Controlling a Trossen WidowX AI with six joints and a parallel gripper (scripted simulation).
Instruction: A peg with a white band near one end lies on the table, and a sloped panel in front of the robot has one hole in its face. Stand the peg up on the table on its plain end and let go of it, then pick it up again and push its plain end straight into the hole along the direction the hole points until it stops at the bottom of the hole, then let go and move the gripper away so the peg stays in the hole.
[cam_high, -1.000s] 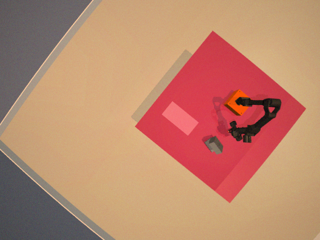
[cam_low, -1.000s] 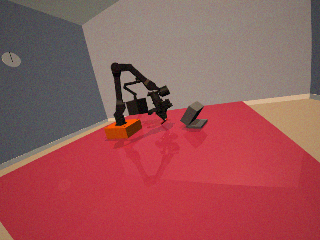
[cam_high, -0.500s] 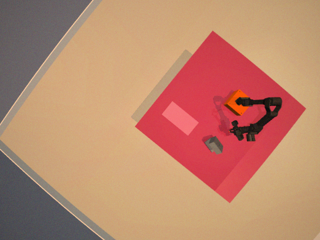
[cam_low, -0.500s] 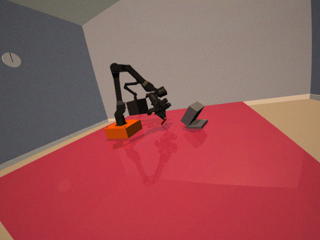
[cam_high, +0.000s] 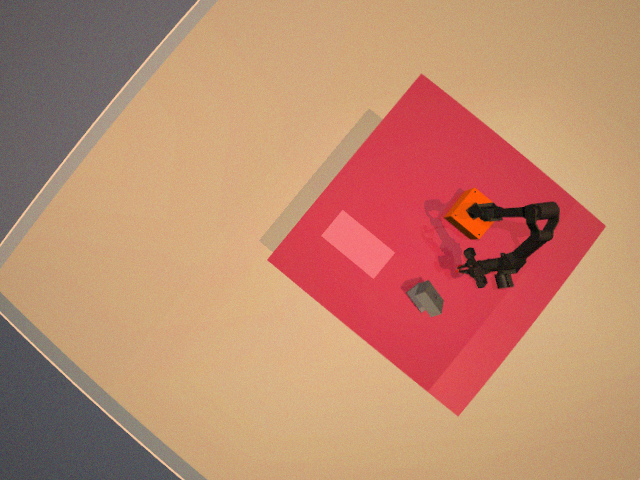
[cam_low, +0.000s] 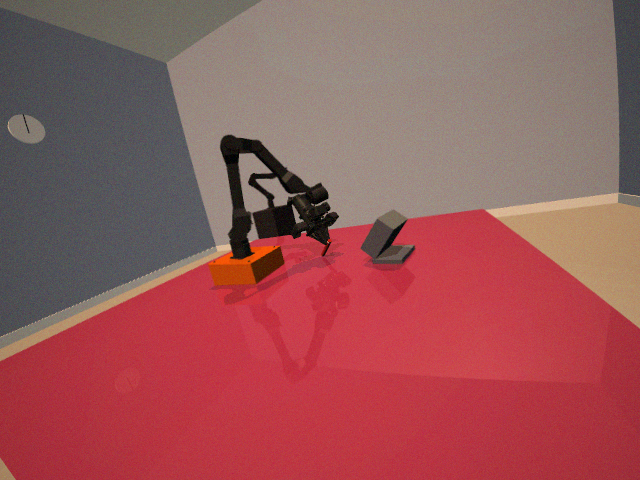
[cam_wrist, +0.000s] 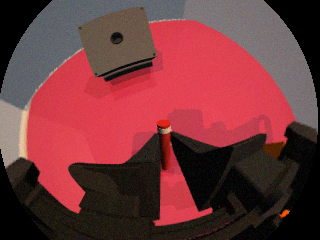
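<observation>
My gripper (cam_high: 461, 269) (cam_low: 327, 241) (cam_wrist: 164, 136) is shut on the red peg (cam_low: 325, 249) (cam_wrist: 165, 152). The peg's white band is near its upper end, just above the fingertips in the wrist view. The plain end points down and the peg leans somewhat from upright in the exterior view. Whether its lower end touches the table (cam_high: 413, 155) (cam_low: 361, 330) cannot be told. The grey sloped panel (cam_high: 430, 299) (cam_low: 382, 233) (cam_wrist: 100, 52) stands apart from the peg, in front of the gripper. Its hole (cam_wrist: 116, 38) is dark and shows in the wrist view.
The orange robot base (cam_high: 467, 219) (cam_low: 234, 272) sits on the red surface behind the gripper. The panel's flat foot (cam_low: 395, 255) extends along the table under its tilted block. A pale rectangular patch (cam_high: 357, 243) shows on the red surface.
</observation>
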